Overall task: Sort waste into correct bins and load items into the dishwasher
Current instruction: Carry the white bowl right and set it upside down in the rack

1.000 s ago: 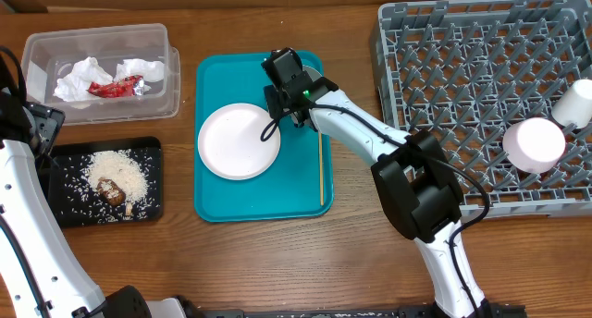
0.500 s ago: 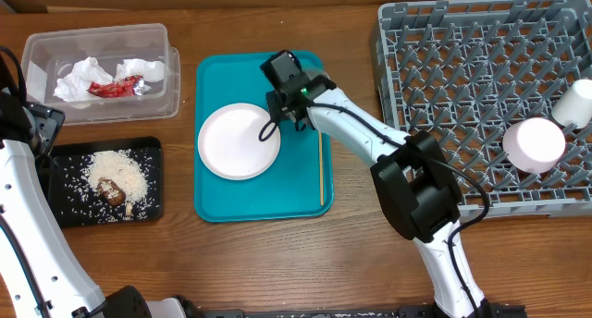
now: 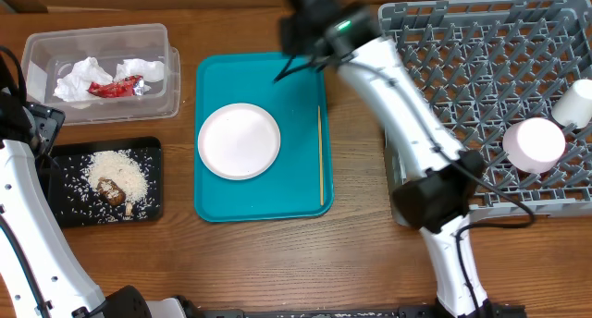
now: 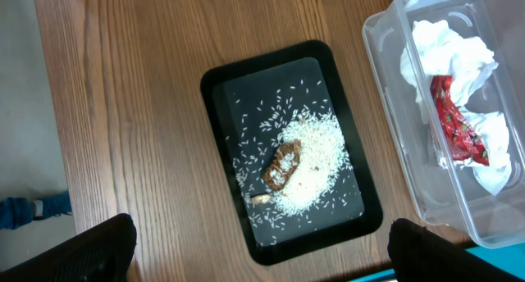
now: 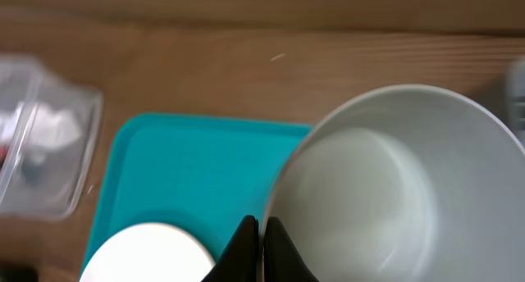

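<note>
Grey and round, the smooth bowl (image 5: 385, 184) is pinched by its rim in the right gripper (image 5: 261, 231). The two black fingers are squeezed tight on the thin edge. The bowl hangs in the air over the far end of the big teal plastic tray (image 3: 296, 193).

On that tray lie a round white plate (image 3: 239, 140) and a thin wooden stick (image 3: 320, 156), apart from each other.

The left gripper (image 4: 261, 226) is wide open and holds nothing. It hangs over the shallow black tray (image 4: 262, 81), which has white rice grains (image 4: 316, 163) and a brown food lump (image 4: 281, 166) in it.

Just beside it is the clear plastic tub (image 4: 390, 110), with crumpled white paper napkins (image 4: 447, 48) and a small red wrapper (image 4: 455, 122) inside.

The big grey plastic dish rack (image 3: 462, 59) stands on the right. A pinkish-white dish (image 3: 535, 144) and a small white cup (image 3: 578, 101) sit in it near its right edge.
</note>
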